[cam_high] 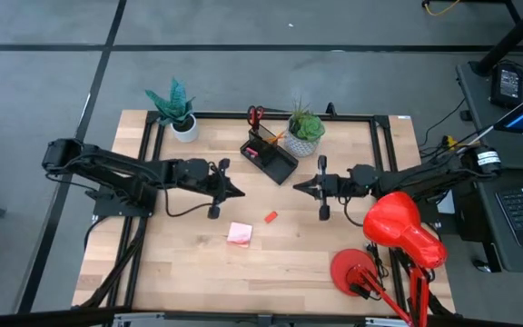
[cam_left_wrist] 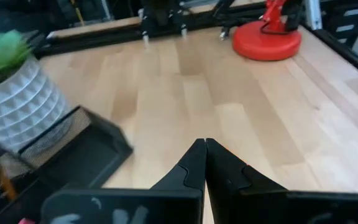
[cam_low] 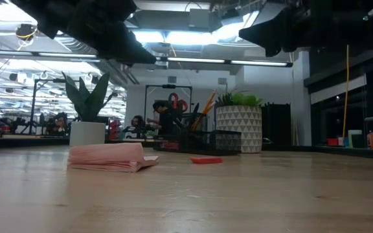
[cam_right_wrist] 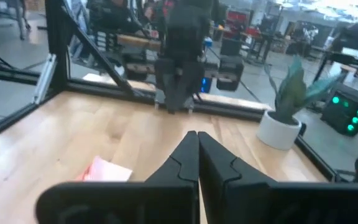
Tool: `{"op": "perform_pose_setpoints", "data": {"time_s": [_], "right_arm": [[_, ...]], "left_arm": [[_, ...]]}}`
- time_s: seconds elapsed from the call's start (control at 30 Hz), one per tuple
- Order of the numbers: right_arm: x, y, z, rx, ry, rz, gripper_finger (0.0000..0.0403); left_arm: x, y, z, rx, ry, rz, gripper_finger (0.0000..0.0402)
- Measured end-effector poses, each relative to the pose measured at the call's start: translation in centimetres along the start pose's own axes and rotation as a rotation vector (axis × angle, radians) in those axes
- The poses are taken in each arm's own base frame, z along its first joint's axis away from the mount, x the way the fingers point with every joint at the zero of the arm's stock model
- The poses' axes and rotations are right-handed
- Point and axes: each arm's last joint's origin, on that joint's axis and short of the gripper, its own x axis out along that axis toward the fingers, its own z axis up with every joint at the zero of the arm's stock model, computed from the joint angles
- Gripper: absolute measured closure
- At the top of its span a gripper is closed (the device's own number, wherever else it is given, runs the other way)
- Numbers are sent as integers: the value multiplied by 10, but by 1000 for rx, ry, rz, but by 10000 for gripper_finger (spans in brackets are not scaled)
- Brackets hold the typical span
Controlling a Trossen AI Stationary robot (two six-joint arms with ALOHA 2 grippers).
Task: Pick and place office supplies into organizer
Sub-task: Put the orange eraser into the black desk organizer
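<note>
1. High view: the organizer (cam_high: pixel 271 156) stands at the far middle of the worktop (cam_high: pixel 189 263), between two potted plants, with red scissors (cam_high: pixel 256 114) and a pencil (cam_high: pixel 275 137) upright in its tall end. The pink pad (cam_high: pixel 240 233) lies flat near the middle, and the red eraser (cam_high: pixel 271 216) lies just to its right, apart from it. The left gripper (cam_high: pixel 236 192) and right gripper (cam_high: pixel 300 187) point at each other above the middle, both with jaws shut and holding nothing. A red lamp (cam_high: pixel 398 238) stands at the near right.

2. Low view: the pad (cam_low: pixel 109 157) is a thin soft stack, its top sheets curling at one edge. It looks light and floppy, so a pinch across one edge, taking the whole stack, seems best. The eraser (cam_low: pixel 206 160) is low and flat, probably rubbery and easy to hold, but the jaws must come right down to the worktop.

3. Left wrist view: the jaws meet at a point, empty, with the black mesh organizer (cam_left_wrist: pixel 73 152) and a white pot (cam_left_wrist: pixel 17 102) beside them.

4. Right wrist view: the jaws are closed tight on nothing; the pad (cam_right_wrist: pixel 106 169) lies ahead on the wood.
</note>
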Motion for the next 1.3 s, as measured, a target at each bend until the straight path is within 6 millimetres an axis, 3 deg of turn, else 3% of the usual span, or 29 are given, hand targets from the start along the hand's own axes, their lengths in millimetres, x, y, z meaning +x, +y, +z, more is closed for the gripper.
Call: {"op": "perform_pose_setpoints", "data": {"time_s": [0.57, 0.87, 1.03, 1.3], "right_arm": [[9, 22, -13, 76, 51, -51, 397], [6, 39, -12, 66, 56, -73, 396], [3, 46, -10, 58, 57, -110, 396], [0, 56, -9, 42, 62, -153, 396]], "left_arm": [[18, -32, -2, -117, -22, 89, 397], [42, -54, 26, -94, 25, 83, 397], [60, -65, 33, -108, 140, 148, 397], [83, -89, 51, -98, 159, 119, 397]]}}
